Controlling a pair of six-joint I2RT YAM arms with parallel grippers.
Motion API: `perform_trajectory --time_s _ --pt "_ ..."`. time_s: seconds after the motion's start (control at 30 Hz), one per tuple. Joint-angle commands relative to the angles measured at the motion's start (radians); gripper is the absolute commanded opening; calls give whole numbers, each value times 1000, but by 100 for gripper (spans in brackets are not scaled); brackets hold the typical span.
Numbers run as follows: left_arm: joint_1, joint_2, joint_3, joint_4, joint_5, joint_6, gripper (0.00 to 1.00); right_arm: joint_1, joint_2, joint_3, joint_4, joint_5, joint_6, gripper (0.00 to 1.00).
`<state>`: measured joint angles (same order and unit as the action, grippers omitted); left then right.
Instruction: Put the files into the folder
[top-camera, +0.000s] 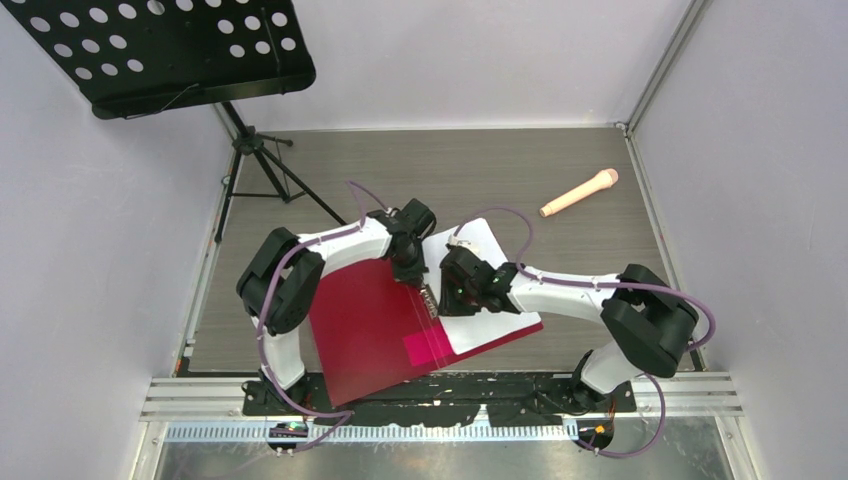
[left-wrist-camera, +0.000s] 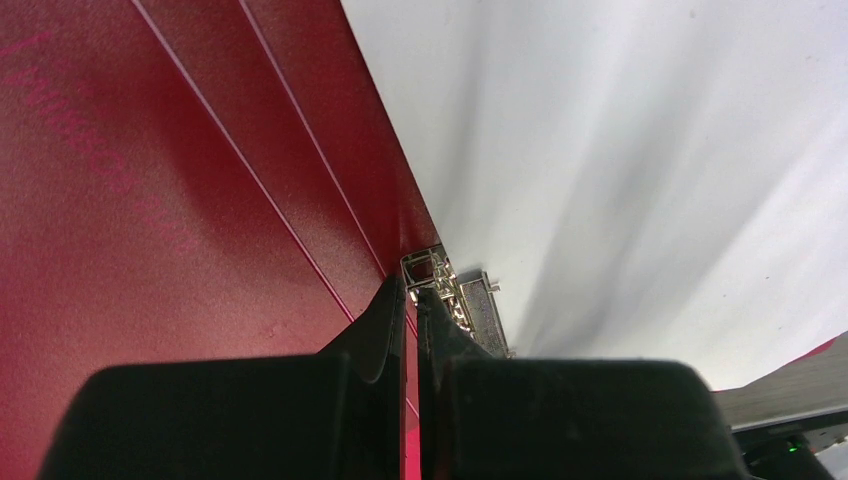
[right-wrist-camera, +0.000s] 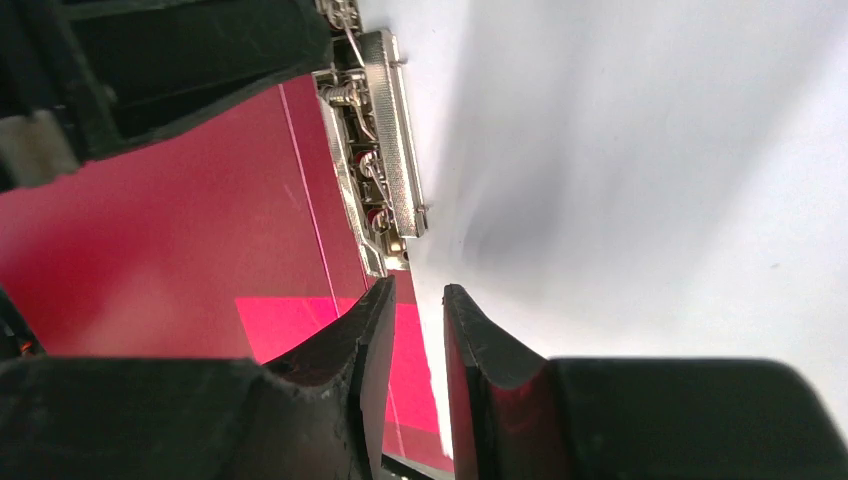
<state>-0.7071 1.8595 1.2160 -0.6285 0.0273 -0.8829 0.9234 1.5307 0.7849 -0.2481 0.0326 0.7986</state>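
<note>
Open red folder (top-camera: 365, 330) holding white files (top-camera: 480, 335), at the near edge of the desk (top-camera: 560, 170).
The left end effector (left-wrist-camera: 412, 295) is pinched shut against the metal clip (right-wrist-camera: 385, 130); the right end effector (right-wrist-camera: 418, 300), beside it, is slightly parted and empty over the files' edge.

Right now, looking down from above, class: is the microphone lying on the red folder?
No, the microphone lies on the table at the far right, well apart from the folder.
</note>
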Motion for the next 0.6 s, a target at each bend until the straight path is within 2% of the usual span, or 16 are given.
perform_trajectory --time_s 0.0,0.07,0.2,0.23,0.33,0.43,0.57 --pt "28 -24 71 -36 7 86 7 5 -72 68 -13 52 -33 31" --pt "43 -55 90 -49 13 102 21 5 -84 77 -17 68 -49 33" --pt "77 -156 87 -96 3 122 63 14 -79 121 -34 119 -113 40" --pt "96 -186 78 -110 2 128 70 24 -65 133 -53 149 -137 42" --pt "167 -299 -4 -135 -11 142 82 62 -32 191 -90 222 -183 50" --pt "276 -450 -151 -114 20 167 93 93 41 258 -142 308 -236 63" --pt "443 -617 -341 -74 110 176 97 121 139 357 -184 372 -286 70"
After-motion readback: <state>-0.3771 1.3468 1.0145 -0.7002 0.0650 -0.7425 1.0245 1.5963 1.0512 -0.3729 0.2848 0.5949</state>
